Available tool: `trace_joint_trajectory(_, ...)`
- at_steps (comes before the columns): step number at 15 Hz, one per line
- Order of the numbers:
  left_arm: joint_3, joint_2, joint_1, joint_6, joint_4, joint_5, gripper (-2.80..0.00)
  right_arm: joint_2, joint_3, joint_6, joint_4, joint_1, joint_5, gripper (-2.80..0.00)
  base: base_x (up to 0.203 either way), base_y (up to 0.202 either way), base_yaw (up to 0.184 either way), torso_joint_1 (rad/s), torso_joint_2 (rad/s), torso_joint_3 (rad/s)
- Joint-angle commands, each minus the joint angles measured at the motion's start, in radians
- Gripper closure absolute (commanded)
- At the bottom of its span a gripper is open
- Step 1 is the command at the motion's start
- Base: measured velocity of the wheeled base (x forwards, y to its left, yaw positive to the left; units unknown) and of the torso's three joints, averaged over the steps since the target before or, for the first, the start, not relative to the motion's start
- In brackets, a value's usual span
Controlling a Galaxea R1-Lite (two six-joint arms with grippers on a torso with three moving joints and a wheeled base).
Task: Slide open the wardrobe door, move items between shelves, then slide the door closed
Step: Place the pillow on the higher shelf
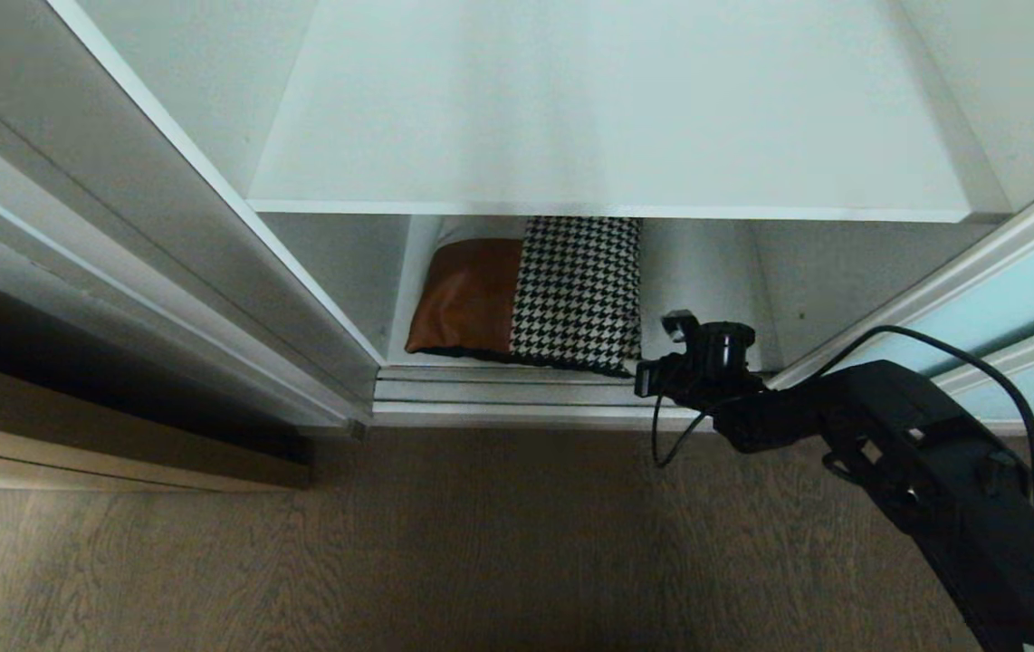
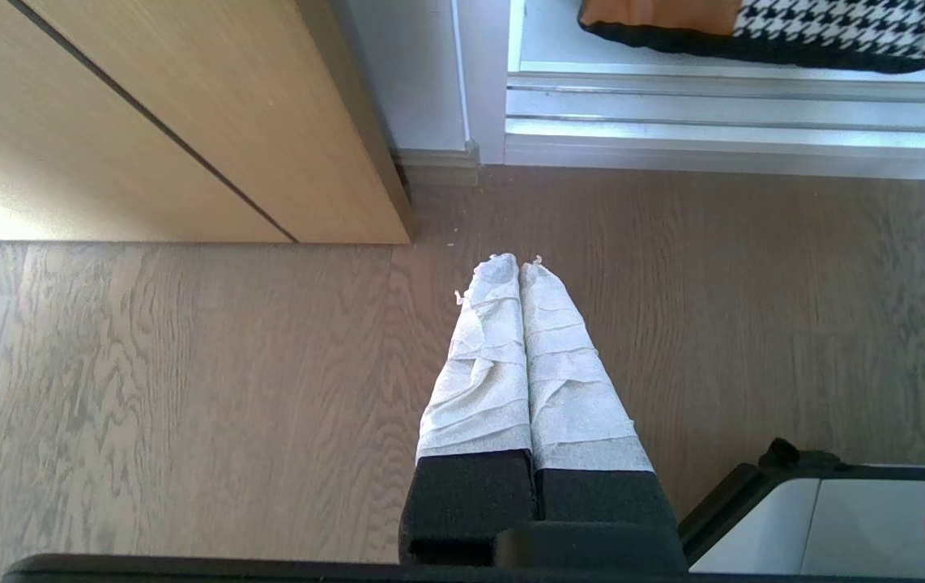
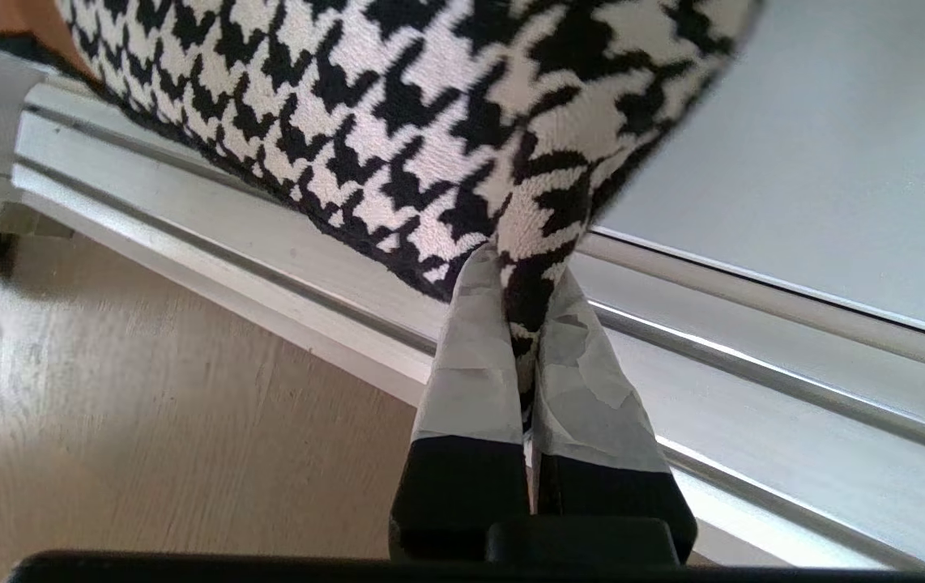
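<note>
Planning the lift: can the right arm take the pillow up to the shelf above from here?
Probably yes. The right claw is shut on the pillow corner, the sliding door stands aside, and the upper shelf looks bare. Its front edge overhangs the pillow, so pull outward first.

Pillow (image 1: 535, 299) lies on bottom board (image 1: 707, 290), under shelf (image 1: 607, 118).

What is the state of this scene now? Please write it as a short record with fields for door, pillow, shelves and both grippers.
door: sliding wardrobe door pushed to the right, wardrobe open
pillow: patchwork pillow lies on the bottom shelf, by the front track
upper shelf: white upper shelf above it, nothing seen on it
right gripper: right gripper shut on the pillow's houndstooth corner
left gripper: left gripper shut, holding nothing, above the wooden floor
progress: pillow not yet lifted out
</note>
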Motion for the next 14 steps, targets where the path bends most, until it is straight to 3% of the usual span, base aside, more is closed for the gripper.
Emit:
trace_joint_trajectory(1, 0.0, 0.002, 0.0, 0.0, 0.0, 0.0, 0.0, -0.067, 0.093, -0.001, 0.001, -0.015, 0.001, 0.0, 0.0, 0.0, 0.0, 0.0, 0.0, 0.0)
trace_joint_trajectory(7, 0.0, 0.002, 0.0, 0.0, 0.0, 0.0, 0.0, -0.245, 0.417, -0.003, -0.008, -0.052, -0.004, 0.0, 0.0, 0.0, 0.0, 0.0, 0.0, 0.0)
trace_joint_trajectory(14, 0.0, 0.002, 0.0, 0.003, 0.0, 0.0, 0.0, -0.254, 0.432, 0.022, 0.002, -0.061, -0.088, 0.0, 0.0, 0.0, 0.0, 0.0, 0.0, 0.0)
